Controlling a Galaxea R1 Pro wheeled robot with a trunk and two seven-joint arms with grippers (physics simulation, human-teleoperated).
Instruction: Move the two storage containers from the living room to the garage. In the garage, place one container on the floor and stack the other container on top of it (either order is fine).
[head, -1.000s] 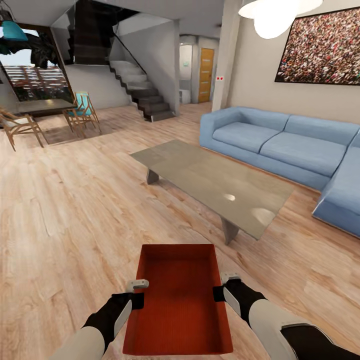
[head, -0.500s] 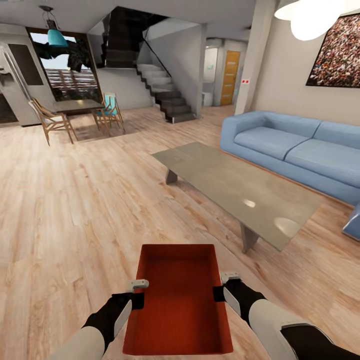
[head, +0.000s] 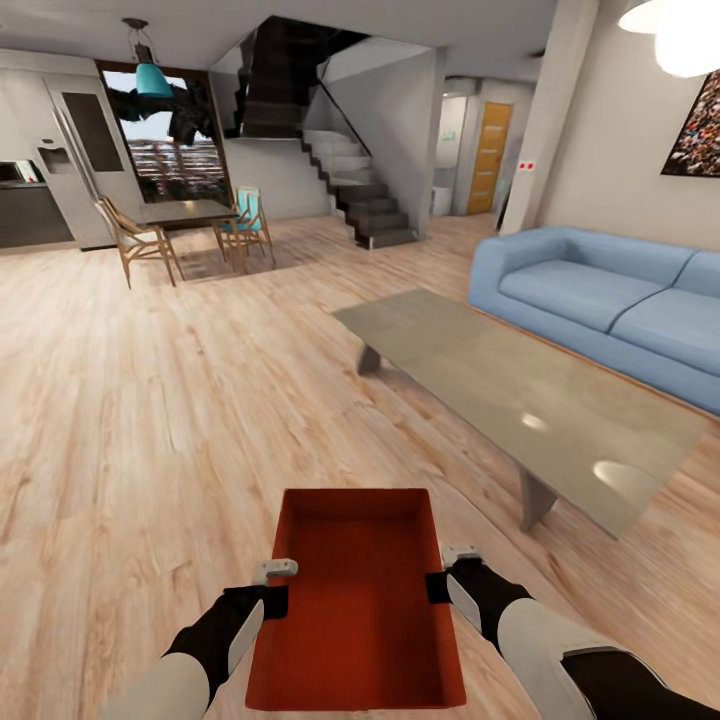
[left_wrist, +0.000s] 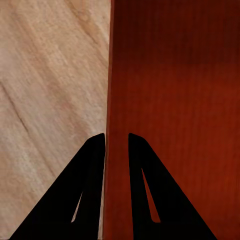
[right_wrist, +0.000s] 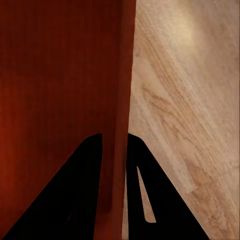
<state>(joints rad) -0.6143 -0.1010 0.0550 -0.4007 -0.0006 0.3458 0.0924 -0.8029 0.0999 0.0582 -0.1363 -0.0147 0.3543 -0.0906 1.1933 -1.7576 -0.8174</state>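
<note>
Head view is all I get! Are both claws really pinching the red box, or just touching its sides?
Observer: The left gripper has one finger inside and one outside the storage container's wall.
Operator: And the other claw?
Observer: The right gripper straddles the opposite wall the same way.
Operator: What's underneath the box?
Observer: Light wood-plank floor beside each gripped wall; directly beneath the container is hidden.
</note>
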